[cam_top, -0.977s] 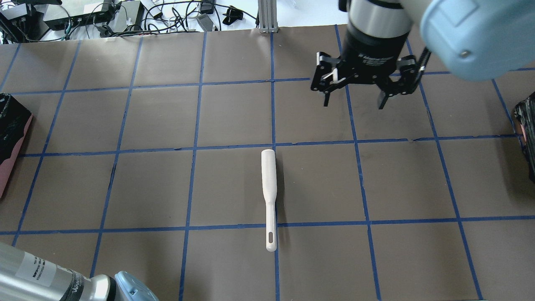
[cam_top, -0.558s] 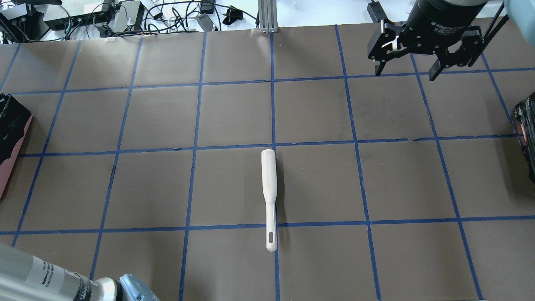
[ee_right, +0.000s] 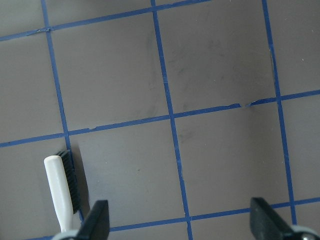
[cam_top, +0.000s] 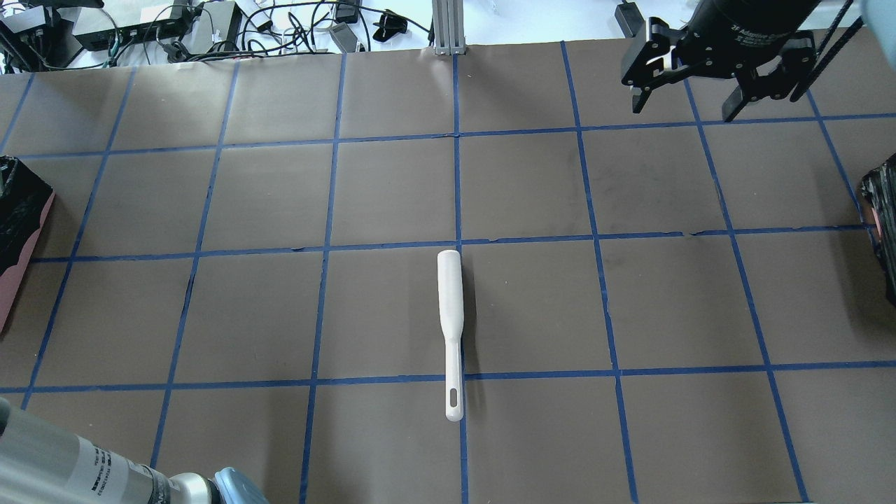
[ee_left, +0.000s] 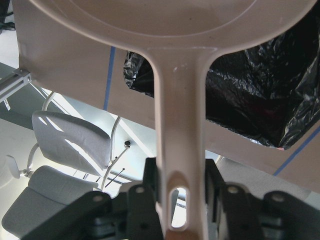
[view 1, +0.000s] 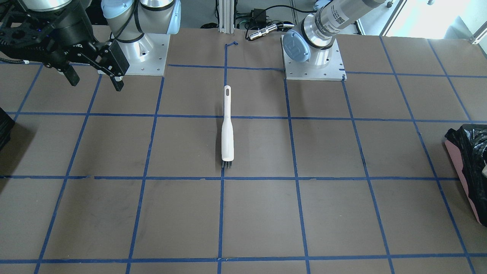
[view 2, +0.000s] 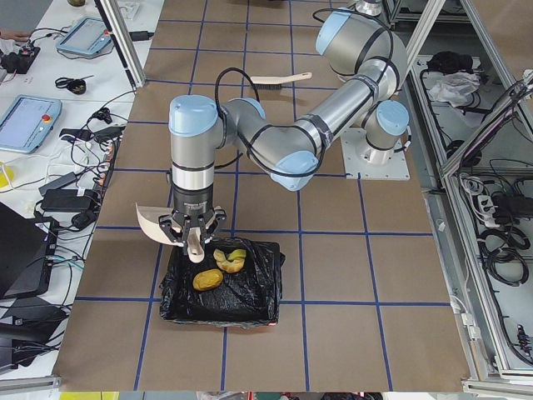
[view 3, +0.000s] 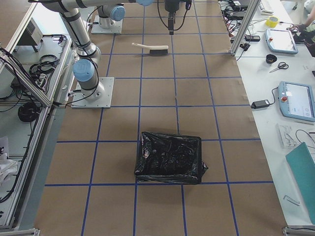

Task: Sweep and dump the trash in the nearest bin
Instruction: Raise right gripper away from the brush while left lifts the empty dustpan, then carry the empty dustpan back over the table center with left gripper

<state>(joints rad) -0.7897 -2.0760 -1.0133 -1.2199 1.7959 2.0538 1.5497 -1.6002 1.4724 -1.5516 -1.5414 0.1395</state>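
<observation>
Left end of the table (cam_top: 210,315), nearest item: left gripper (ee_left: 181,195), fingers pressed onto the handle of a cream dustpan (ee_left: 180,100), which hangs at the rim of the pink-sided, black-lined bin (view 2: 258,267). The trash already lies inside the bag: a golden-brown lump (view 2: 207,279) and a yellow-green piece (view 2: 233,256). By this showing the dump is done or all but done. Mid-table: white brush (cam_top: 451,315), lying flat along a tape line, ungripped, with bare squares on every side. Far side: right gripper (cam_top: 684,108), jaws spread and empty, has shifted a little farther from the brush and now hangs almost still, high over the table. Ample margin remains there before the edge. Farthest: second bin (view 3: 170,160) at the right end, with nothing visible in its bag.
</observation>
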